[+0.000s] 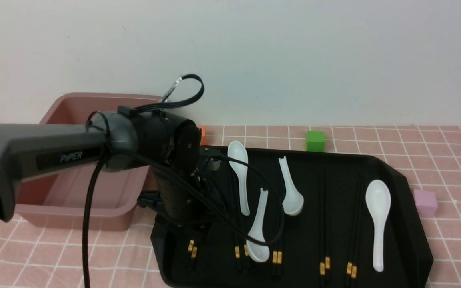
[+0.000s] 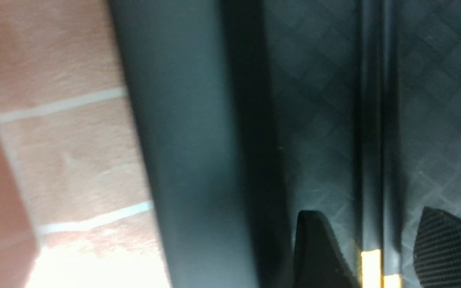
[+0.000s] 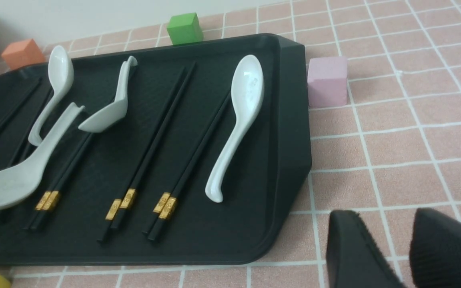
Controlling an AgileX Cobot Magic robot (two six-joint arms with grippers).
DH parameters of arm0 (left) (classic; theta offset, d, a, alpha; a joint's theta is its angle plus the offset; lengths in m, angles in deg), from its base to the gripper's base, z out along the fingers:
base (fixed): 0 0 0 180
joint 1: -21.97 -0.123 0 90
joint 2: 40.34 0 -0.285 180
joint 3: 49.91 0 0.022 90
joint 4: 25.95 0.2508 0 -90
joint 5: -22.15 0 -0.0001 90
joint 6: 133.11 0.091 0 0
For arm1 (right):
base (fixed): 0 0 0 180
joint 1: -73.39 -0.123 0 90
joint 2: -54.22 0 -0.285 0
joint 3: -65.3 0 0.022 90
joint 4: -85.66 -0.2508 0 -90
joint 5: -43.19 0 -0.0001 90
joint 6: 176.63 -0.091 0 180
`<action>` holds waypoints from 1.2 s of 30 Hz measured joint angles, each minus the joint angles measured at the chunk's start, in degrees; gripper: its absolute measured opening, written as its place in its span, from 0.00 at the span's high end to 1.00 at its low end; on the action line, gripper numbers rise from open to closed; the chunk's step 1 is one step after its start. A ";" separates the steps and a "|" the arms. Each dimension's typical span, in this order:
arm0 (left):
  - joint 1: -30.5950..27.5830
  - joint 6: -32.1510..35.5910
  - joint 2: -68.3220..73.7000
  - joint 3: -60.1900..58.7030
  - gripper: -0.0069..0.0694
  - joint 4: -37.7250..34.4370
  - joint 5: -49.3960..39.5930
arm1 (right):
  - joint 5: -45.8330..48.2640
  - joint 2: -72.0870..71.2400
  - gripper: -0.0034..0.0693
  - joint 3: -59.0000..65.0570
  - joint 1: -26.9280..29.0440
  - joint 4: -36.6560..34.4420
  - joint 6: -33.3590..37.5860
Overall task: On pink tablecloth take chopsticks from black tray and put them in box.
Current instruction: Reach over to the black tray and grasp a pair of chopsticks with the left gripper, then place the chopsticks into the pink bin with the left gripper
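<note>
The left gripper (image 2: 378, 256) hangs low over the left end of the black tray (image 1: 408, 224), its fingers parted either side of the leftmost pair of chopsticks (image 2: 370, 120), near their gold bands, gripping nothing. All five pairs lie on the tray among white spoons (image 1: 377, 216). The box (image 1: 74, 108) sits left of the tray on the pink tablecloth (image 1: 446, 160). The right gripper (image 3: 392, 256) hovers slightly apart and empty over cloth beside the tray's right end

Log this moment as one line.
left gripper: open, straddling leftmost chopstick pair in black tray | right gripper: open, over pink tablecloth
</note>
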 joint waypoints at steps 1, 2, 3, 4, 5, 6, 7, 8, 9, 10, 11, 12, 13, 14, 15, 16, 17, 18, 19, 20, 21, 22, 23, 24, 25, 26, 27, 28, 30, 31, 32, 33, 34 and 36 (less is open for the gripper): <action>0.07 0.13 0.24 0.00 0.45 -0.06 0.00 | 0.00 0.00 0.62 0.00 0.00 0.00 0.00; 0.11 0.07 0.82 0.02 0.46 -0.12 0.22 | 0.00 0.00 0.62 0.00 0.00 0.00 0.00; 0.11 0.07 0.91 0.02 0.46 -0.03 0.28 | 0.00 0.00 0.62 0.00 0.00 0.00 0.00; 0.11 -0.06 1.16 0.15 0.46 0.04 0.27 | 0.00 0.00 0.62 0.00 0.00 0.00 0.00; 0.11 -0.06 1.31 0.23 0.46 0.45 0.56 | 0.00 0.00 0.62 0.00 0.00 0.00 0.00; 0.11 -0.08 1.68 0.49 0.46 0.45 0.49 | 0.00 0.00 0.62 0.00 0.00 0.00 0.00; 0.11 -0.08 1.77 0.62 0.46 0.45 0.35 | 0.00 0.00 0.62 0.00 0.00 0.00 0.00; 0.11 -0.08 1.90 0.69 0.46 0.45 0.26 | 0.00 0.00 0.62 0.00 0.00 0.00 0.00; 0.11 -0.08 2.04 0.81 0.47 0.45 0.19 | 0.00 0.00 0.62 0.00 0.00 0.00 0.00; 0.11 -0.08 2.12 0.95 0.48 0.45 0.09 | 0.00 0.00 0.62 0.00 0.00 0.00 0.00; 0.11 -0.13 2.24 1.07 0.50 0.45 -0.12 | 0.00 0.00 0.62 0.00 0.00 0.00 0.00; 0.11 -0.38 2.25 1.06 0.54 0.76 -0.28 | 0.00 0.00 0.62 0.00 0.00 0.00 0.00; 0.11 -0.79 2.31 1.13 0.59 0.76 -0.47 | 0.00 0.00 0.62 0.00 0.00 0.00 0.00; 0.06 -1.05 2.31 1.13 0.62 0.90 -0.54 | 0.00 0.00 0.62 0.00 0.00 0.00 0.00; 0.06 -1.56 2.25 1.13 0.67 0.90 -0.54 | 0.00 0.00 0.62 0.00 0.00 0.00 0.00; 0.06 -2.08 2.19 1.13 0.73 0.90 -0.49 | 0.00 0.00 0.62 0.00 0.00 0.00 0.00; 0.06 -2.35 2.06 1.13 0.76 0.90 -0.49 | 0.00 0.00 0.62 0.00 0.00 0.00 0.00; 0.06 -2.55 1.86 1.08 0.76 0.90 -0.43 | 0.00 0.00 0.62 0.00 0.00 0.00 0.00; 0.06 -2.67 1.67 1.01 0.76 0.77 -0.27 | 0.00 0.00 0.62 0.00 0.00 0.00 0.00; 0.06 -2.72 1.33 0.86 0.75 0.45 -0.13 | 0.00 0.00 0.62 0.00 0.00 0.00 0.00; 0.06 -2.72 0.97 0.58 0.75 -0.37 -0.07 | 0.00 0.00 0.62 0.00 0.00 0.00 0.00; 0.06 -2.72 0.21 0.32 0.75 -1.32 -0.27 | 0.00 0.00 0.62 0.00 0.00 0.00 0.00; 0.06 -2.65 -1.41 0.14 0.75 -2.45 -0.34 | 0.00 0.00 0.62 0.00 0.00 0.00 0.00; 0.06 -2.42 -2.92 0.03 0.75 -3.11 -0.40 | 0.00 0.00 0.62 0.00 0.00 0.00 0.00; 0.06 -2.23 -3.79 0.01 0.75 -3.49 -0.47 | 0.00 0.00 0.62 0.00 0.00 0.00 0.00; 0.06 -1.72 -6.26 -0.05 0.75 -4.32 -0.52 | 0.00 0.00 0.62 0.00 0.00 0.00 0.00; 0.06 -1.07 -10.29 -0.05 0.75 -5.28 -0.52 | 0.00 0.00 0.62 0.00 0.00 0.00 0.00; 0.06 -0.70 -13.87 -0.05 0.75 -5.35 -0.68 | 0.00 0.00 0.62 0.00 0.00 0.00 0.00; -0.10 -0.49 -18.26 0.01 0.75 -4.55 -0.95 | 0.00 0.00 0.62 0.00 0.00 0.00 0.00; -0.66 -0.49 -21.23 0.01 0.75 -3.22 -1.41 | 0.00 0.00 0.62 0.00 0.00 0.00 0.00; -1.53 -0.49 -22.46 0.05 0.75 -1.96 -1.77 | 0.00 0.00 0.62 0.00 0.00 0.00 0.00; -2.87 -0.49 -23.51 0.05 0.75 -0.67 -2.25 | 0.00 0.00 0.62 0.00 0.00 0.00 0.00; -3.87 -0.49 -23.86 0.05 0.75 0.08 -2.56 | 0.00 0.00 0.62 0.00 0.00 -0.07 0.00; -9.02 -0.49 -23.44 0.05 0.75 2.19 -3.31 | 0.02 0.00 0.62 0.00 0.00 -0.15 0.00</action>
